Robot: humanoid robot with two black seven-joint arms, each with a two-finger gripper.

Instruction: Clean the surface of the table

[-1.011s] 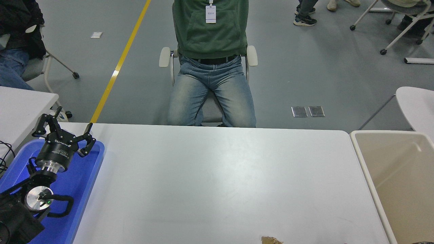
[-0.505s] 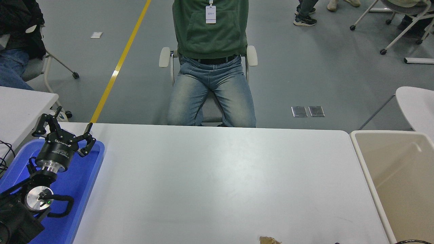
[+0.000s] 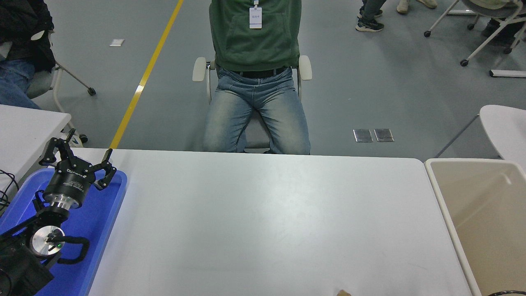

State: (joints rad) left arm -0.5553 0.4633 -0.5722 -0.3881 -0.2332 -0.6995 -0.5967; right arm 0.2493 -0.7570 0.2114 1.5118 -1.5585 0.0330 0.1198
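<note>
Since a moment ago, the small brown scrap (image 3: pixel 343 293) at the bottom edge of the frame has slid to the right and almost out of view; only a tiny tip of it shows now. Nothing else has moved. At the very bottom right corner a thin dark curve peeks in, too little to tell what it is, so the right claw cannot be seen. At the lower left, the left arm sits parked over a blue tray (image 3: pixel 107 222), and the left claw (image 3: pixel 77 158) points up and away with its fingers spread wide open, holding nothing. The table surface (image 3: pixel 263 222) is the big white top that fills the middle and bottom of the frame, from the blue tray on the left to the beige bin (image 3: pixel 448 222) on the right, which stands just beside the table's right edge. Past the far edge of the table, at the top middle of the frame, a person in a green top and blue jeans (image 3: pixel 255 111) sits in a chair with white armrests. A yellow line (image 3: pixel 144 76) runs across the grey floor at the upper left.
</note>
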